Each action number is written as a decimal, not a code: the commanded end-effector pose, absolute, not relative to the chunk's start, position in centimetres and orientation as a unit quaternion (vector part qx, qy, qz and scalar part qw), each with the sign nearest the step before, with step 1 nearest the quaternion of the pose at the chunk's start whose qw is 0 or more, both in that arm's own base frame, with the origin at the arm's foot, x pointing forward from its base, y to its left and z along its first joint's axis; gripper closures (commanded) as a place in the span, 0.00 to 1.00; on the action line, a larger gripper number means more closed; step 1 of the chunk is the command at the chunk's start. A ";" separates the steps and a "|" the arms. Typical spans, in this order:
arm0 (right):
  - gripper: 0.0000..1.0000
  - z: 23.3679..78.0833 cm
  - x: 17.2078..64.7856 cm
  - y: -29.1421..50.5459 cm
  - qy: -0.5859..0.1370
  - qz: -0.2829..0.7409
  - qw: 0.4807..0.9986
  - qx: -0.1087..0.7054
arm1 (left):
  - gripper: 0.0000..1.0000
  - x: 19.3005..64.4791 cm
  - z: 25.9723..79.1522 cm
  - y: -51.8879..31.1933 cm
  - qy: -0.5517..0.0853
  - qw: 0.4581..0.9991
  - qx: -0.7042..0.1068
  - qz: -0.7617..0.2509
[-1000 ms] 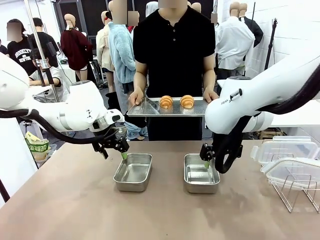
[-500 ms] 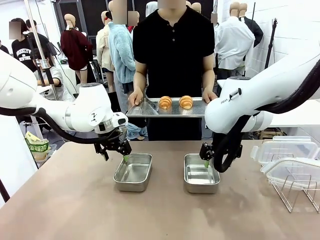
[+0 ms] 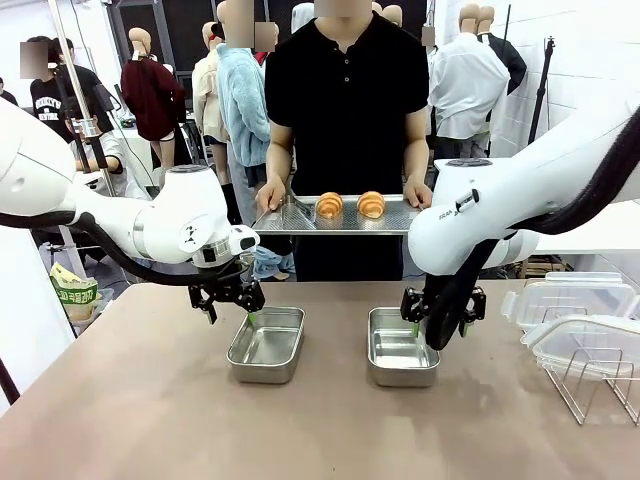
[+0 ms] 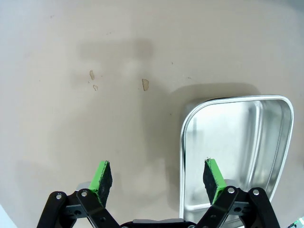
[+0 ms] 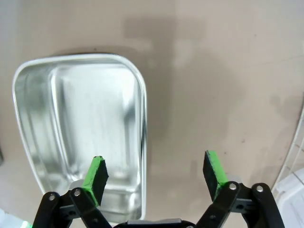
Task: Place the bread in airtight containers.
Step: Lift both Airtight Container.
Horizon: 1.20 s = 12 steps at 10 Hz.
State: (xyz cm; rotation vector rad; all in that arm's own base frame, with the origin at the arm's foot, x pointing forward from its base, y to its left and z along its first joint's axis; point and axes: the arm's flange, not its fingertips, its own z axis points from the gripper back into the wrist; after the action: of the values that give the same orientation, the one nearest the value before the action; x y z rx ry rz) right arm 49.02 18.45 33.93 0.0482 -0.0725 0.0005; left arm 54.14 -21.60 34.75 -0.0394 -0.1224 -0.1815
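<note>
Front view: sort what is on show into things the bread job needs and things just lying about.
Belongs to the job:
- first bread roll and second bread roll, on the mesh tray the person holds
- left tin
- right tin
- clear lids

Just lying about:
- wire rack
- green packet

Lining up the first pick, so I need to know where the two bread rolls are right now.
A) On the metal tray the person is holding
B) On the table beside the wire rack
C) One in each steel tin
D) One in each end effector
A: both rolls sit side by side on the tray that the person holds, and the tins on the table are empty.
</note>
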 end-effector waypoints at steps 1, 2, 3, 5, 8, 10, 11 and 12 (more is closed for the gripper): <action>0.00 33.3 50.3 20.1 -0.023 -0.021 1.000 0.006 | 0.00 54.2 34.2 -22.2 -0.055 0.995 0.000 -0.082; 0.00 33.0 50.4 20.3 -0.020 -0.027 0.999 -0.007 | 0.00 54.2 34.0 -22.3 -0.053 0.995 0.001 -0.082; 0.00 32.8 50.5 20.1 -0.026 -0.041 0.999 -0.019 | 0.00 54.3 33.9 -22.3 -0.053 0.995 0.003 -0.082; 0.00 32.6 50.3 19.8 -0.021 -0.051 0.998 -0.023 | 0.00 54.3 33.4 -22.5 -0.045 0.996 0.009 -0.079; 0.00 32.3 50.4 19.6 -0.017 -0.050 0.998 -0.028 | 0.00 54.2 32.5 -22.7 -0.037 0.996 0.012 -0.084; 0.35 32.3 50.5 19.7 -0.012 -0.034 0.999 -0.037 | 0.20 54.1 32.7 -22.8 -0.046 0.995 -0.010 -0.092; 0.54 32.3 50.5 19.6 -0.011 -0.039 0.998 -0.042 | 0.36 54.2 32.6 -22.8 -0.037 0.996 -0.002 -0.084; 0.73 32.2 50.7 19.5 -0.009 -0.040 0.998 -0.041 | 0.53 54.3 32.5 -22.8 -0.030 0.997 0.004 -0.078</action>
State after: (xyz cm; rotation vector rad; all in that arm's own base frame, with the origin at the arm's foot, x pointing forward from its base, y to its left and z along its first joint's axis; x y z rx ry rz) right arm 49.87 19.06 32.38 -0.0433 -0.0190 -0.0651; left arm 53.79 -22.40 32.61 -0.0153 -0.0730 -0.1928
